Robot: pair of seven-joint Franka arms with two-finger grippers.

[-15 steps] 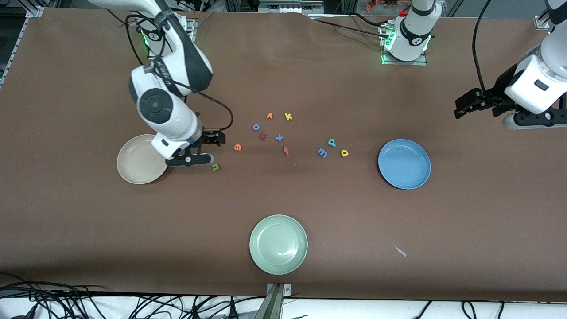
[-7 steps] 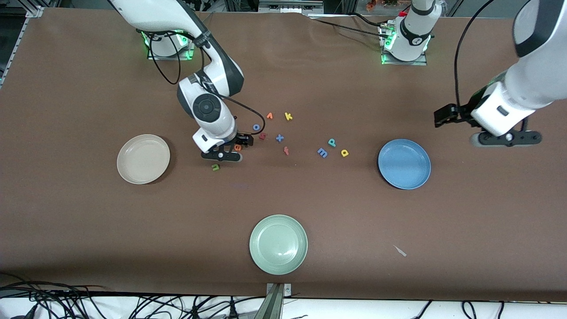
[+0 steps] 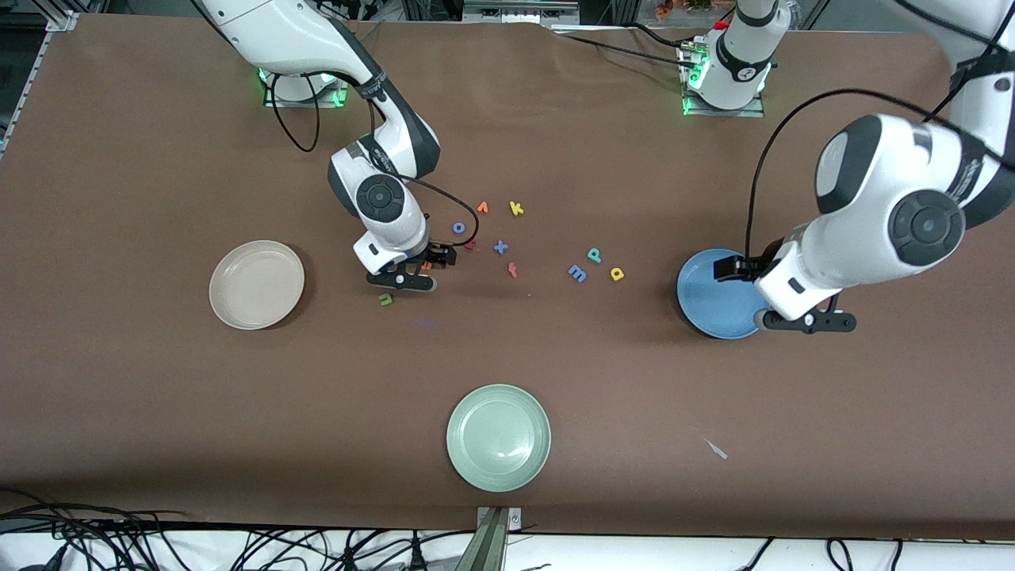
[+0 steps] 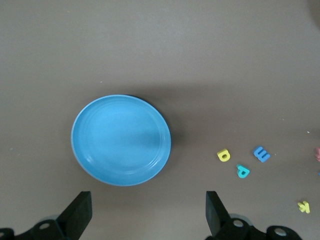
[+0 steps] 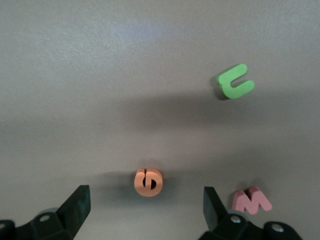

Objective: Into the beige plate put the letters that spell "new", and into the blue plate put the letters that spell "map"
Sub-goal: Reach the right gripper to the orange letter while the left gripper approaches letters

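currently beige plate (image 3: 256, 285) and blue plate (image 3: 718, 293) hold nothing; right gripper (image 3: 412, 274) spread wide over orange e (image 5: 148, 182), left gripper (image 3: 805, 321) spread wide, empty, over the blue plate's rim.

From the front camera, my right hand (image 3: 412, 274) covers most of the orange e (image 3: 427, 266); only a sliver shows. The pinkish-red w (image 3: 471, 245) is partly masked by the right arm's cable, too small to read as a letter there. My left hand (image 3: 801, 319) and its forearm hide the blue plate (image 3: 710, 293) along its edge toward the left arm's end. In both wrist views I see both fingers, their bases cut off by the frame edge, fingertips in shot. In the left wrist view a pink scrap (image 4: 317, 153) is clipped by the frame edge; I can't tell which letter.
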